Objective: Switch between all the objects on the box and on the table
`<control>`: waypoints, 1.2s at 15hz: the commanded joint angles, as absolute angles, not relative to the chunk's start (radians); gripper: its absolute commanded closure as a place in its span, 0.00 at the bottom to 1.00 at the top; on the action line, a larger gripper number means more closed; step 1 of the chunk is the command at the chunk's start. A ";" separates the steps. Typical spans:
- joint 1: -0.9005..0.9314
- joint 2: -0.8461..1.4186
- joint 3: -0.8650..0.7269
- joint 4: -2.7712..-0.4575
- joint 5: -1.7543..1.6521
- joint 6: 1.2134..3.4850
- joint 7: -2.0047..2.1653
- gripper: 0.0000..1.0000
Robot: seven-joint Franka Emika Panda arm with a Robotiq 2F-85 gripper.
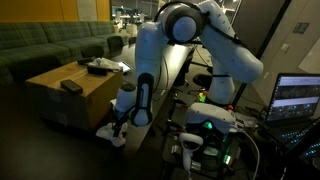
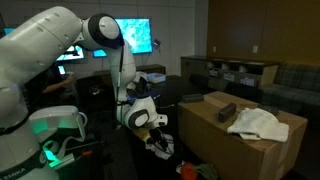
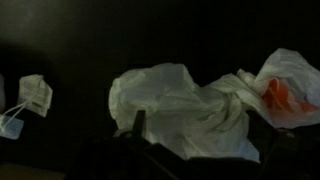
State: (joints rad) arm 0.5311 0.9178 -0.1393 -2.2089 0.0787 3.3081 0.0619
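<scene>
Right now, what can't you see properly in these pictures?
1. Gripper: dark and small in both exterior views, so open or shut is unclear.
2. Dark object on the cardboard box: too small to name.
3. Orange thing in the wrist view: blurred, partly wrapped in a white bag.

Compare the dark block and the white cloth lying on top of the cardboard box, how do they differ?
Colour: the dark block is nearly black, while the white cloth is pale. Shape: the block is a compact, straight-edged bar, but the cloth is crumpled and irregular. Footprint: the cloth covers more of the top than the block does. Both lie side by side on the cardboard box.
</scene>
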 commanded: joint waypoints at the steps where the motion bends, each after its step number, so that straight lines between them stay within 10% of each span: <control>1: 0.555 0.959 -0.161 -2.169 0.095 3.319 0.070 0.00; 4: 0.562 0.976 -0.172 -2.156 0.093 3.309 0.066 0.00; 14: 0.525 0.935 -0.153 -2.179 0.064 3.286 0.040 0.87; 18: 0.351 0.828 -0.011 -2.227 -0.046 3.246 -0.041 0.93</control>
State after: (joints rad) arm 0.4833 0.9234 -0.1129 -2.1805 0.0251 3.2813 0.0300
